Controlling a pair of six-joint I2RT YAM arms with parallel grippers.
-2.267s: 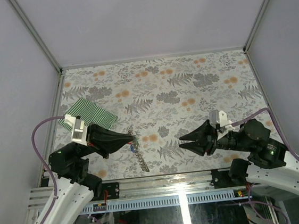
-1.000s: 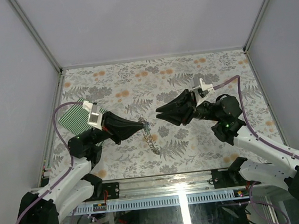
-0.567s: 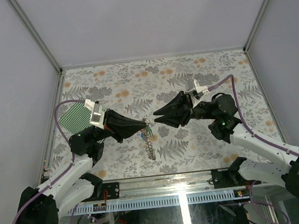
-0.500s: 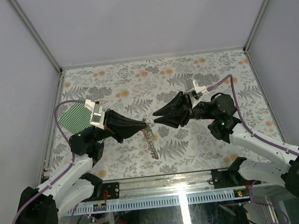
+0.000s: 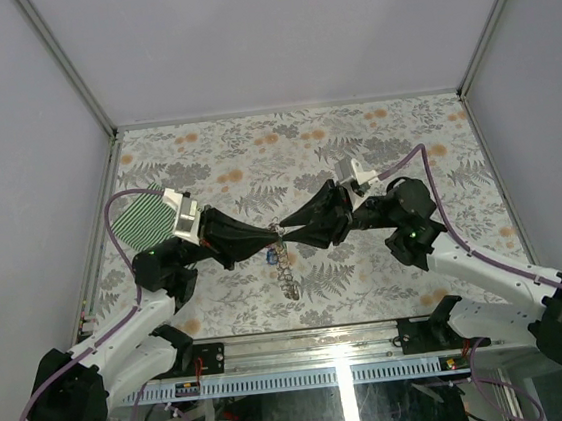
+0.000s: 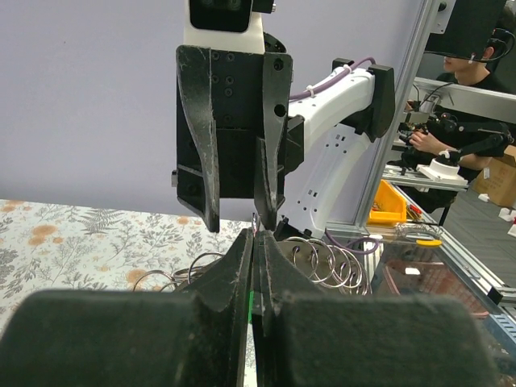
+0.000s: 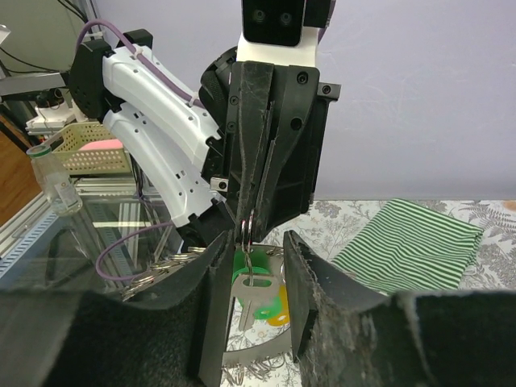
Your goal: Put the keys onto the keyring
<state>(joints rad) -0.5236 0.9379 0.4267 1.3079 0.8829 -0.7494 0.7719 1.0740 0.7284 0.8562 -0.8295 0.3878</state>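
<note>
From above, the left gripper [image 5: 268, 235] and the right gripper [image 5: 290, 232] meet nose to nose over the middle of the flowered table [image 5: 375, 150]. The keyring [image 5: 284, 265] trails from where they meet toward the near edge, its long axis running almost front to back; I cannot tell whether its lower end rests on the table. In the left wrist view that gripper's jaws are pressed together on the small ring, presumably to hold it steady for the other arm, whose fingers stand apart just opposite. In the right wrist view the parted fingers [image 7: 214, 298] straddle the keys [image 7: 243, 266] without gripping them. The keys hang below the ring, the one blade that shows pointing down, and a striped cloth [image 7: 411, 242] lies well behind.
</note>
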